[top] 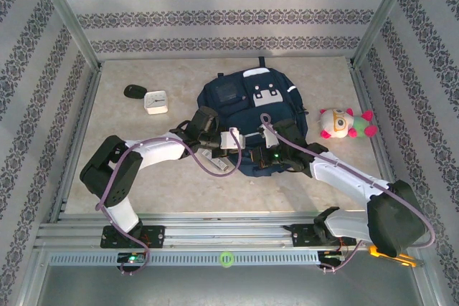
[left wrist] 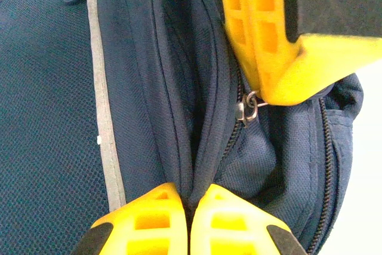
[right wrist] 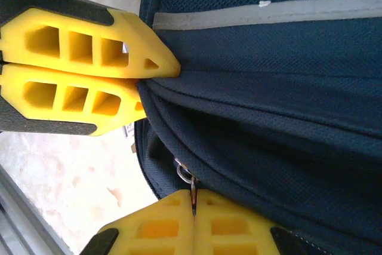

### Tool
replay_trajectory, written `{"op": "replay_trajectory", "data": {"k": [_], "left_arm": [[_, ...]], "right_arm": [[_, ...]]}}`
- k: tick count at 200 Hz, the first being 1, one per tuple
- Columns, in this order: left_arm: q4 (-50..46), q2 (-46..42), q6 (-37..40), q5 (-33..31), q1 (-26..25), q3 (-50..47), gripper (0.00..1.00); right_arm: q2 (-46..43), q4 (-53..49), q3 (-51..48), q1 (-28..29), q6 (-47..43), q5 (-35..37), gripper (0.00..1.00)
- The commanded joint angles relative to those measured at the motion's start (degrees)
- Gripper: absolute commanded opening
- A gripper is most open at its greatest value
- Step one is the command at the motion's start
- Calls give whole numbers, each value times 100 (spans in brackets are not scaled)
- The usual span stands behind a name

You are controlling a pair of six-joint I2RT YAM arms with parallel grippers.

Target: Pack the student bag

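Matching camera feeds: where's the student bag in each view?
Top external: student bag at table centre, both arms over its near edge.
Left wrist: student bag across left and centre, fold pinched by left gripper.
Right wrist: student bag across right side, right gripper on zipper pull.
Shared: grey trim stripe, both wrist views.

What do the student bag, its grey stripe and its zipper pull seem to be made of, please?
The student bag: woven synthetic fabric, probably nylon or polyester, matte navy with a fine visible weave. The grey stripe: smoother sewn-on tape with a slight sheen, possibly reflective. The zipper pull: metal, judging by its silvery glint.
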Motion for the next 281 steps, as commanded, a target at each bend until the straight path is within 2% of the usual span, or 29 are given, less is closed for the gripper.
{"op": "replay_trajectory", "data": {"k": [1,43,86,95,115,134,165,199,233,281], "left_arm": [[480,-56,-758,226,-62,-108,0],[559,-18,-947,260,-62,0,0],[509,-59,-992,327,-58,66,0],[491,-74,-988,323,-62,63,0],[369,-103,-925,183,-66,74,0],[191,-130,-749,41,1,55,0],[-282,-254,-393,-20,314,-1,0],[-831,-536,11,-79,670,-84,0],[-972,-641,81,-437,844,-70,2],[-748,-386,-189,-975,1043,164,2]], "right_arm": [[-152,-179,-116,-1,-2,387,7],[-184,-7,-274,134,183,395,18],[-147,226,-359,184,260,495,22],[-119,251,-347,180,245,504,19],[-164,212,-320,162,191,606,0],[-349,16,-302,-4,133,610,0],[-763,-656,-292,-617,-148,501,0],[-897,-827,-324,-1083,-315,6,0],[-672,-432,-292,-958,-33,-490,0],[-255,462,-250,-101,589,-204,0]]}}
